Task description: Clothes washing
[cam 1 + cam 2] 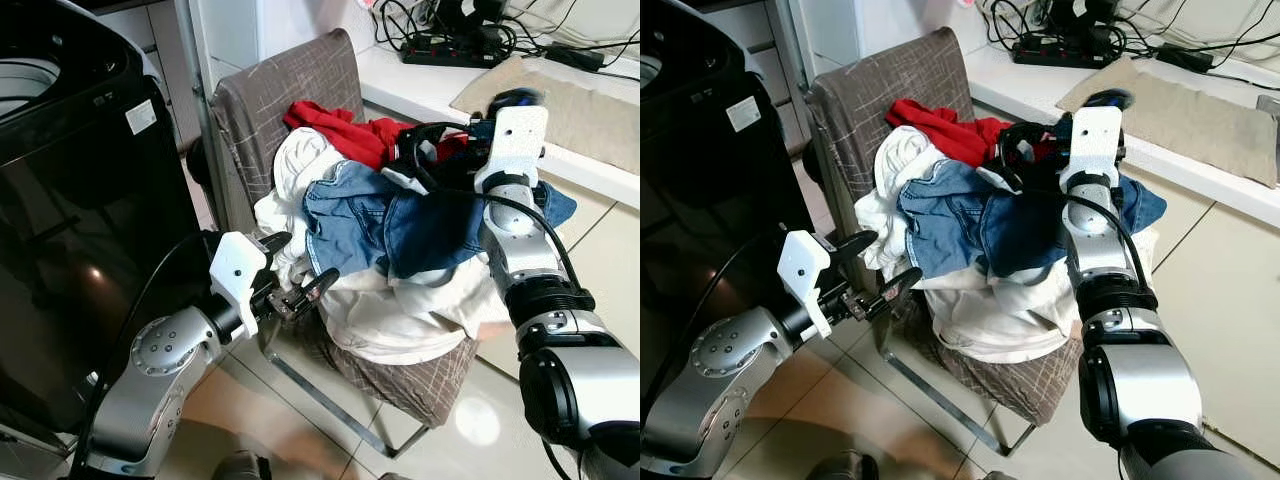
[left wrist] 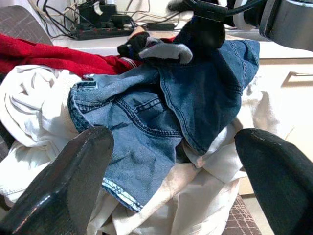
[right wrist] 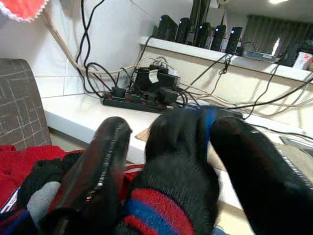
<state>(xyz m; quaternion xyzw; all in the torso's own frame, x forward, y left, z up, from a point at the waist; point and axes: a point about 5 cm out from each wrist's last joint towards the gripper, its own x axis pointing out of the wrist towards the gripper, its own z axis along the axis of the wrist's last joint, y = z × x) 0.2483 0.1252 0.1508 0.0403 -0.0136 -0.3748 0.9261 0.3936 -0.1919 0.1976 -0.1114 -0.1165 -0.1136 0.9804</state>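
While right hand (image 3: 168,161) grips black sock (image 3: 183,147) pointing up, left hand (image 1: 297,275) wide by jeans (image 1: 390,215).

Home laundry corner: washing machine (image 1: 70,200), clothes-heaped chair (image 1: 300,90), power strip (image 1: 455,50).

The washing machine (image 1: 70,200) is cut off by the picture's edge; the chair (image 1: 300,90) seat lies mostly buried under clothes, and what the black sock (image 3: 181,161) covers is perhaps red cloth.
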